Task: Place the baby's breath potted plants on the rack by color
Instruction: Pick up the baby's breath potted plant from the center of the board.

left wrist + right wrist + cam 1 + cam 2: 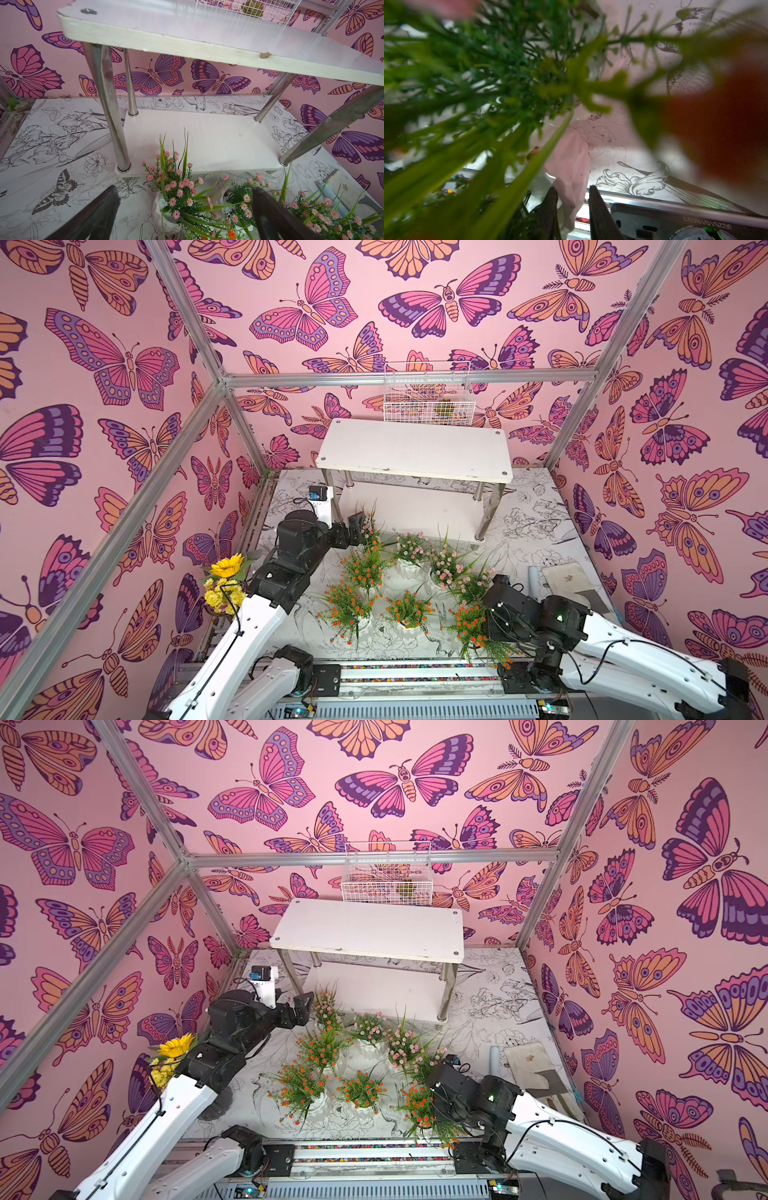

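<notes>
Pink butterfly-printed walls enclose a counter (536,526) papered with black line drawings of flowers. At its back stands the white two-tier rack with shiny metal tube legs (415,448), both boards bare. All eight baby's breath potted plants, green sprigs in white ribbed ceramic pots, stand clustered on the counter just in front of the rack: the pink-flowered four (409,547) nearer it, the orange-flowered four (409,608) farther off. Right fingers (598,212) straddle the wall of the white pot (566,158) of the orange plant (471,624) farthest from the rack, narrowed about it; whether they already pinch cannot be told. Left fingers (99,214) are spread wide and empty, just beside the pink plant (176,187) at the rack's front leg. Judged step: securing the orange pot. A sound grip takes the rim squarely, clear of the sprigs, then lifts straight up before travelling. Obstacles: neighbouring foliage interlaces and may drag; the top board overhangs the lower, so a lower placement needs a level entry between the legs. Behind the rack hangs a white wire basket (428,396); off to its side stands a yellow sunflower bouquet (226,578).
</notes>
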Motion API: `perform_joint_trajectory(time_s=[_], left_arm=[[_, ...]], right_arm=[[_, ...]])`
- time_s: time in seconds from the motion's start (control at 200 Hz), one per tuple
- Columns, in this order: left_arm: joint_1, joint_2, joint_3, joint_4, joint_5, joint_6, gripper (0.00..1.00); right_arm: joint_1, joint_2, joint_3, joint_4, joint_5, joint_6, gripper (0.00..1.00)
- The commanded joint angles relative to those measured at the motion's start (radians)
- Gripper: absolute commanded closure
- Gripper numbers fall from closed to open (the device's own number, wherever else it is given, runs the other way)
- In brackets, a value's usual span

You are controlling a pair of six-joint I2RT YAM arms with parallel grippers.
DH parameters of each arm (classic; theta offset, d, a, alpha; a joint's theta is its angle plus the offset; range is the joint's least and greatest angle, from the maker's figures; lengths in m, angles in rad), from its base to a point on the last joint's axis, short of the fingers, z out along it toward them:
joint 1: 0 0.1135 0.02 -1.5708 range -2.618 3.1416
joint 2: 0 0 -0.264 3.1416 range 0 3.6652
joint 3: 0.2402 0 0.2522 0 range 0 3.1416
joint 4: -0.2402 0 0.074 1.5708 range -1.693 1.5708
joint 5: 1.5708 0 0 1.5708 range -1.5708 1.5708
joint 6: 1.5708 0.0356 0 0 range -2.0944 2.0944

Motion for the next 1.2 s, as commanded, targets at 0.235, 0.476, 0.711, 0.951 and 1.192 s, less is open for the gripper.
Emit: perform_joint_trajectory(time_s=[0.235,0.476,0.711,0.951,1.192], left_arm=[[-0.008,-0.006,0.017,-0.019,0.006,0.000,0.00],[-0.008,-0.007,0.014,-0.023,-0.001,0.003,0.00],[-0.008,-0.001,0.016,-0.023,0.000,0.002,0.00],[-0.008,-0.002,0.022,-0.023,0.003,-0.001,0.00],[-0.010,0.018,0.032,-0.022,0.016,-0.004,0.00]], right_arm=[[0.015,0.037,-0.044,0.005,-0.014,0.019,0.75],[0.018,0.041,-0.051,0.006,-0.013,0.022,0.87],[0.018,0.016,-0.049,-0.021,-0.024,0.008,0.98],[0.018,-0.098,0.035,-0.148,-0.019,-0.014,1.00],[0.018,-0.124,0.132,-0.248,-0.003,-0.031,1.00]])
